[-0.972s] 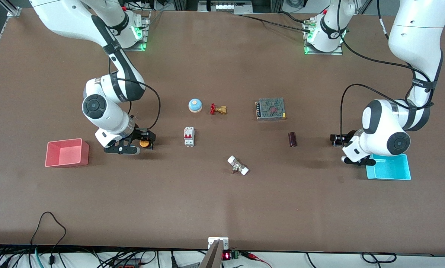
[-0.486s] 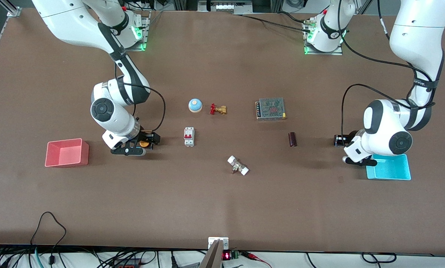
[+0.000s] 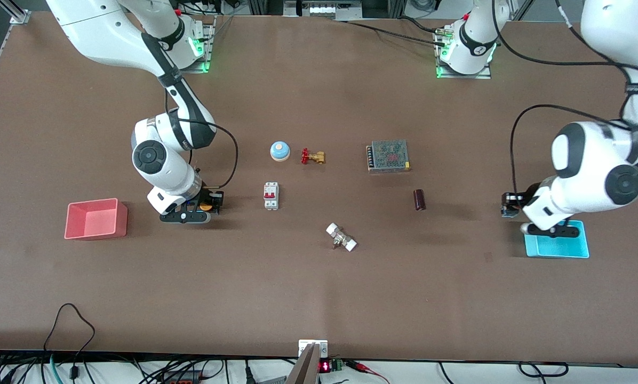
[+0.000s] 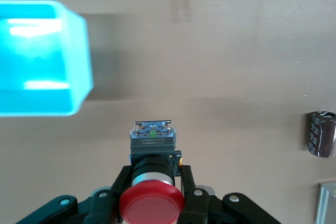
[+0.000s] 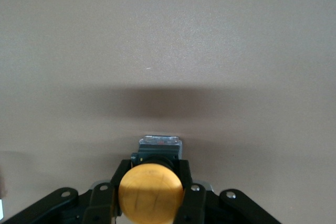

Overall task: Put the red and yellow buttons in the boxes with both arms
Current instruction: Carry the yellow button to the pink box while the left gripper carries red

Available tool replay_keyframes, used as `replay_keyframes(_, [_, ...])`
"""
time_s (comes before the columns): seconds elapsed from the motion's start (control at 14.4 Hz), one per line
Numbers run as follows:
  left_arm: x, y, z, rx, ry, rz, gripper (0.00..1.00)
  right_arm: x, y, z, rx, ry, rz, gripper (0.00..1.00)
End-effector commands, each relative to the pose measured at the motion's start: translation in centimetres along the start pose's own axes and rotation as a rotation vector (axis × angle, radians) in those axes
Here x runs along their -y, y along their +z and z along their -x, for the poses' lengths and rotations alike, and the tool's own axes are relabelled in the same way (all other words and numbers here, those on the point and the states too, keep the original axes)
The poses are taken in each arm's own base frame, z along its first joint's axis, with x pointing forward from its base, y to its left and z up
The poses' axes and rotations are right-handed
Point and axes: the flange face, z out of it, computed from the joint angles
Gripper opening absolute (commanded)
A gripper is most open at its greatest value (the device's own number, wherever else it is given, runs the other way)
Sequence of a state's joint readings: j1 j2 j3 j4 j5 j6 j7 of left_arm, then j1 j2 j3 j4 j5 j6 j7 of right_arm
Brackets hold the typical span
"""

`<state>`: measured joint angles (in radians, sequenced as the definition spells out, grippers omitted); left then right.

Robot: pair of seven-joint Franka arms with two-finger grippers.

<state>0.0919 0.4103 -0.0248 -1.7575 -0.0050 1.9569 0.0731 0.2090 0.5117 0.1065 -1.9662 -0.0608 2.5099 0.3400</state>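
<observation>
Clearly, the left arm is carrying its button toward its box while the right has only just closed on its own, and the step goes well if each keeps its pinch firm, travels level and lets go only once the button hangs squarely over the box's hollow, not its rim. The left gripper (image 4: 152,203) is clamped on the red button (image 4: 151,202), fingers pressed against its black body just under the cap, with the cap turned toward the wrist and the connector end pointing away. It hangs over bare table just beside the cyan box (image 3: 559,245), at the corner toward the table's middle, so by my reading it needs a short sideways shift before release. The right gripper (image 5: 151,195) pinches the yellow button (image 5: 151,188) the same way, cap toward the wrist. It is low over the table between the pink box (image 3: 96,218) and the white circuit breaker (image 3: 271,196), well apart from the box, so its carry is the longer one and the grip must not slacken on the way.
</observation>
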Motion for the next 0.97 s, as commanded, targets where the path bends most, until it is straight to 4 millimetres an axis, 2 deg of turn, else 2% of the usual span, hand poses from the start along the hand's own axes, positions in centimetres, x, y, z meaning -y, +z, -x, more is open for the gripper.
replay_keyframes(0.0, [5.3, -2.0, -0.8, 0.061, -0.057, 0.03, 0.18, 0.2, 0.0, -0.4, -0.011, -0.006, 0.003, 0.12])
replay_keyframes(0.14, [6.5, -2.7, -1.3, 0.066, -0.071, 0.033, 0.16, 0.0, -1.5, -1.2, -0.036, -0.014, 0.0, 0.11])
replay_keyframes(0.28, [8.2, -3.0, -2.4, 0.066, -0.072, 0.041, 0.16, -2.1, -6.2, -2.3, -0.056, -0.029, 0.014, 0.11])
replay_keyframes(0.35, [8.8, -2.8, -3.2, 0.059, -0.059, 0.043, 0.15, -4.6, -9.1, -2.7, -0.056, -0.032, 0.035, 0.11])
replay_keyframes(0.49, [10.6, -2.5, -4.5, 0.037, -0.037, 0.047, 0.14, -9.8, -13.2, -2.8, -0.032, -0.069, 0.057, 0.11])
replay_keyframes(0.56, [10.8, -2.2, -5.3, 0.028, -0.027, 0.045, 0.14, -13.5, -14.7, -2.9, -0.02, -0.086, 0.067, 0.11])
replay_keyframes(0.62, [11.1, -2.2, -6.3, 0.012, -0.021, 0.043, 0.14, -16.9, -15.6, -3.0, -0.017, -0.104, 0.074, 0.11])
replay_keyframes(0.76, [11.9, -1.2, -6.9, 0.014, -0.007, 0.042, 0.14, -24.4, -15.2, -3.2, -0.011, -0.128, 0.075, 0.12])
replay_keyframes(0.83, [12.2, -0.5, -7.2, 0.009, 0.004, 0.028, 0.14, -26.6, -14.3, -3.4, -0.003, -0.14, 0.054, 0.12])
replay_keyframes(0.9, [12.4, 0.2, -7.4, 0.009, 0.005, 0.022, 0.14, -28.0, -13.3, -3.7, 0.001, -0.144, 0.022, 0.12])
